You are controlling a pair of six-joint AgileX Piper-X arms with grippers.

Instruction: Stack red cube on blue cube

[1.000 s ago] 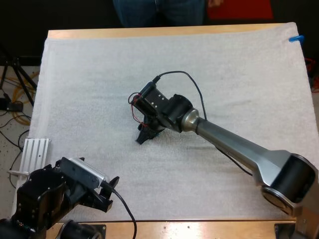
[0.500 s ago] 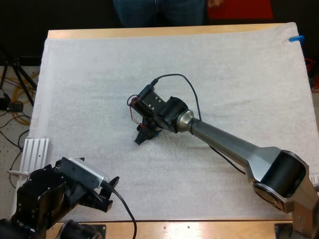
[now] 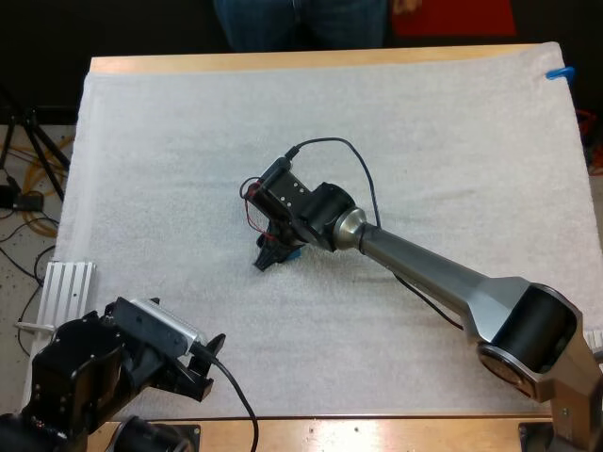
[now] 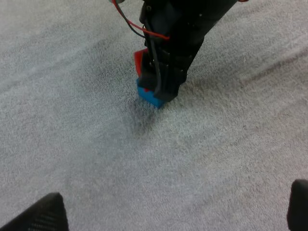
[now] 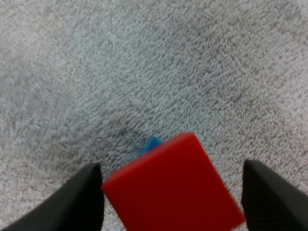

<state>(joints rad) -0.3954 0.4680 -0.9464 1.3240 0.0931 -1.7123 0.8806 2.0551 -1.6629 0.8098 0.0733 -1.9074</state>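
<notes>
My right gripper [image 3: 271, 256] is near the middle of the white mat [image 3: 188, 141], shut on the red cube [image 5: 173, 192]. Its two black fingers [image 5: 84, 197] press the cube's sides. The blue cube [image 5: 153, 143] lies directly under the red one, with just a corner peeking out past the red edge. In the left wrist view the red cube [image 4: 140, 60] sits on top of the blue cube [image 4: 147, 96], and the right gripper [image 4: 161, 82] is still around them. My left gripper [image 3: 203, 363] rests open near the mat's front left, holding nothing.
A person's legs [image 3: 301, 24] stand beyond the table's far edge. A ridged metal piece [image 3: 71, 287] lies off the mat's left edge. A tripod and cables [image 3: 28, 179] are on the floor to the left.
The right arm has shifted slightly left and down with the red cube, settling over the blue cube. The left arm has not moved.
</notes>
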